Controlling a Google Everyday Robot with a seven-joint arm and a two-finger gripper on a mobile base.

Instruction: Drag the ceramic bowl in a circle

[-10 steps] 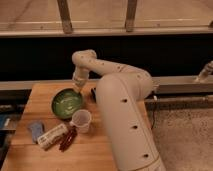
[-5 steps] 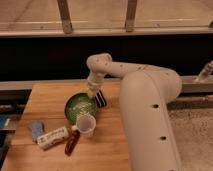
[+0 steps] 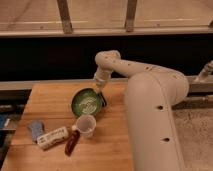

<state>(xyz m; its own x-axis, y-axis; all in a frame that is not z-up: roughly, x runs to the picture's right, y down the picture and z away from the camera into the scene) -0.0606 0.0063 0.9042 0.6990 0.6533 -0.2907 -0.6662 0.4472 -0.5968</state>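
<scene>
The ceramic bowl (image 3: 86, 103), glossy green inside with pale streaks and a dark rim, is held over the wooden table (image 3: 50, 100) near its middle. My gripper (image 3: 102, 92) hangs from the white arm (image 3: 150, 95) and is down at the bowl's far right rim, holding it. The gripper's tip hides part of that rim.
A translucent plastic cup (image 3: 86, 125) stands just in front of the bowl. A red packet (image 3: 71, 143), a white packet (image 3: 52, 137) and a blue item (image 3: 36, 129) lie at the front left. A dark rail runs behind the table.
The bowl and my gripper have moved to the right across the table together. The arm's big link has swung right with them. The cup sits about as close to the bowl as before.
</scene>
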